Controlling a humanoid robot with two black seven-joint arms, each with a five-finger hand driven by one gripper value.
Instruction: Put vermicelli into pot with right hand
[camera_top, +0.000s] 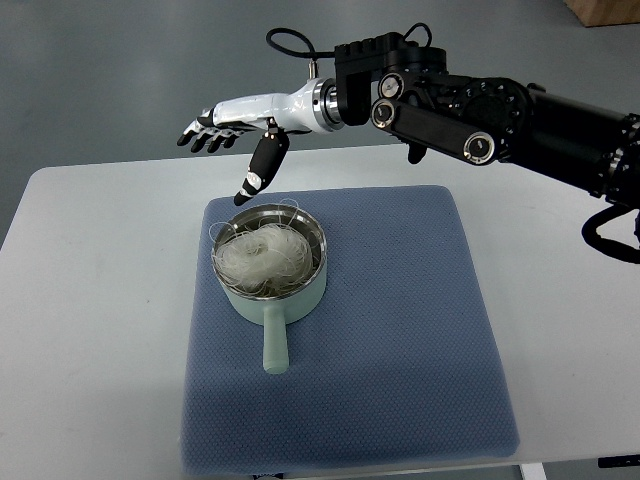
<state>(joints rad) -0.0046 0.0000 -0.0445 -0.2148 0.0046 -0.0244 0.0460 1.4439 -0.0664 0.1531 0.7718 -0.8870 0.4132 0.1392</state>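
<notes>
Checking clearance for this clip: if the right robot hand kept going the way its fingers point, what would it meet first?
Probably nothing. The right robot hand is open, its fingers aimed toward the picture's left, above the table's far edge. The pot with the vermicelli lies below and nearer, off that line. Depth is uncertain.

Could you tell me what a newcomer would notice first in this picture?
Probably the right hand, fingers spread and empty, hanging above the table's far edge beyond the pot. Next, that pale green pot on the blue mat, handle pointing toward the camera, with a white nest of vermicelli inside it.
</notes>
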